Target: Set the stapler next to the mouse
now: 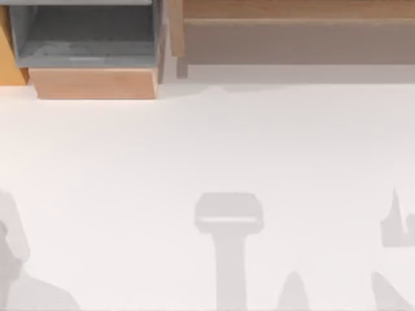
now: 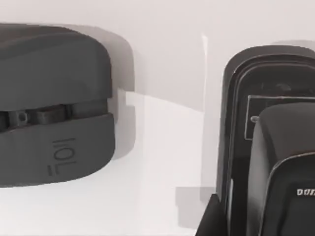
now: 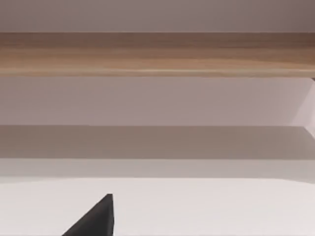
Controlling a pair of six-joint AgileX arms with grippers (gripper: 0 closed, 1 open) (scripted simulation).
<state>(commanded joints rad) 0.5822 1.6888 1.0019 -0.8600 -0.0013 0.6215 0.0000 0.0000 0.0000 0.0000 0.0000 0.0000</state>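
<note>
In the left wrist view a dark grey rounded mouse [image 2: 54, 105] lies on the white table. A black stapler [image 2: 268, 147] lies a short gap away from it, with bare table between them. A dark corner of my left gripper [image 2: 210, 221] pokes in right beside the stapler's base, hovering close above both objects. A black tip of my right gripper [image 3: 96, 219] hangs over bare white table and faces a wooden shelf.
A wooden box with a grey inside [image 1: 91, 45] stands at the table's back left. A long wooden shelf [image 1: 292, 26] runs along the back right. Grey shadows of the arms [image 1: 228, 246] fall on the white table near the front edge.
</note>
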